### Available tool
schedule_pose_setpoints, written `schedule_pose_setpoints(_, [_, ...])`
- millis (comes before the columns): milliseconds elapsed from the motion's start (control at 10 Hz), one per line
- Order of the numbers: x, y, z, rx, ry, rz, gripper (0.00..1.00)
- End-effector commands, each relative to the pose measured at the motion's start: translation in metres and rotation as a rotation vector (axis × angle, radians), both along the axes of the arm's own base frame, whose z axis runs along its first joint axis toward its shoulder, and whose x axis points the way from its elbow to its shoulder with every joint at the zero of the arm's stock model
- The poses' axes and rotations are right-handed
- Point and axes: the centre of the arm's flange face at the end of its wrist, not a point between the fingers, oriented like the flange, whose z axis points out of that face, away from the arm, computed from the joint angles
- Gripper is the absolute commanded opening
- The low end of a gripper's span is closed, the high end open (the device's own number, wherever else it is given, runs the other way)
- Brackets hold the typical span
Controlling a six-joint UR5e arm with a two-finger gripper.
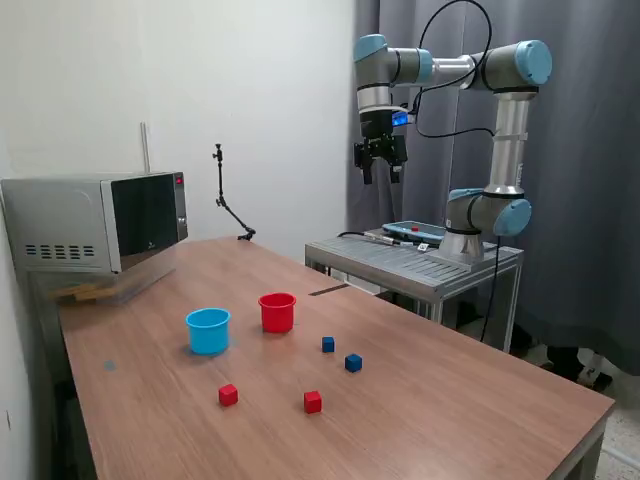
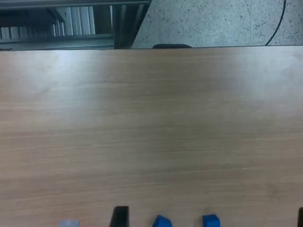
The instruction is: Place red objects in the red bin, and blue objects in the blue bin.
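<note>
On the wooden table [image 1: 450, 400] stand the red bin [image 1: 277, 312] and, to the exterior view's left of it, the blue bin [image 1: 208, 330]. Two blue objects [image 1: 328, 344] [image 1: 353, 363] lie close together in front of the red bin. Two red objects [image 1: 228, 395] [image 1: 313, 401] lie nearer the front edge. My gripper [image 1: 381, 172] hangs high above the table's far side, open and holding nothing. In the wrist view both blue objects [image 2: 162, 221] [image 2: 210, 220] show at the frame's edge, beside a dark fingertip [image 2: 120, 216]. The bins and red objects are out of that view.
A microwave [image 1: 100, 220] sits on the table's far corner at the exterior view's left. A thin black articulated stand [image 1: 228, 205] rises behind the table. The arm's base stands on a metal cart [image 1: 415, 262] beyond the table, in front of a grey curtain.
</note>
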Motion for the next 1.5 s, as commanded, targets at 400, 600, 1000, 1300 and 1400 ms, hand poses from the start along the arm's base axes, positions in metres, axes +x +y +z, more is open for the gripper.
schedule_pose_setpoints(400, [-0.015,0.004,-0.014,-0.016,-0.026,-0.007,1.00])
schedule_pose_setpoints(600, [-0.044,0.010,-0.040,-0.021,-0.036,-0.013,1.00])
schedule_pose_setpoints(1000, [-0.099,-0.025,-0.147,-0.007,-0.063,-0.093,1.00])
schedule_pose_setpoints(1300, [-0.140,-0.071,-0.203,0.017,-0.061,-0.145,1.00])
schedule_pose_setpoints(1400, [-0.151,-0.073,-0.219,0.031,-0.080,-0.184,1.00])
